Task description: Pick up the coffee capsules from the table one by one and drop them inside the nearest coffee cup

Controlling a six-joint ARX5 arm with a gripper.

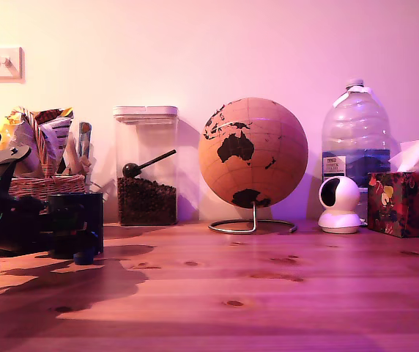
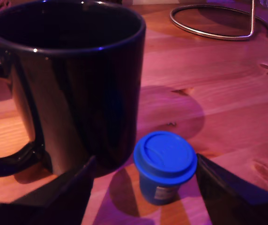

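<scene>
One blue capsule between spread claw fingers; beside black mug.

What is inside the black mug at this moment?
In the wrist view the black mug shows only its rim and a dark upper inner wall; its bottom is hidden. A blue capsule stands outside it on the table, between the open gripper's fingers.

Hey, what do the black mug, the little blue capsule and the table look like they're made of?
The mug looks like glazed ceramic: its black wall is glossy, with bright highlights along the rim. The capsule seems to be plastic, though coated metal is possible: smooth, even blue, with a moulded-looking lid and a small label on its side. The table is wood, showing grain lines and dark knots under a slight sheen.
</scene>
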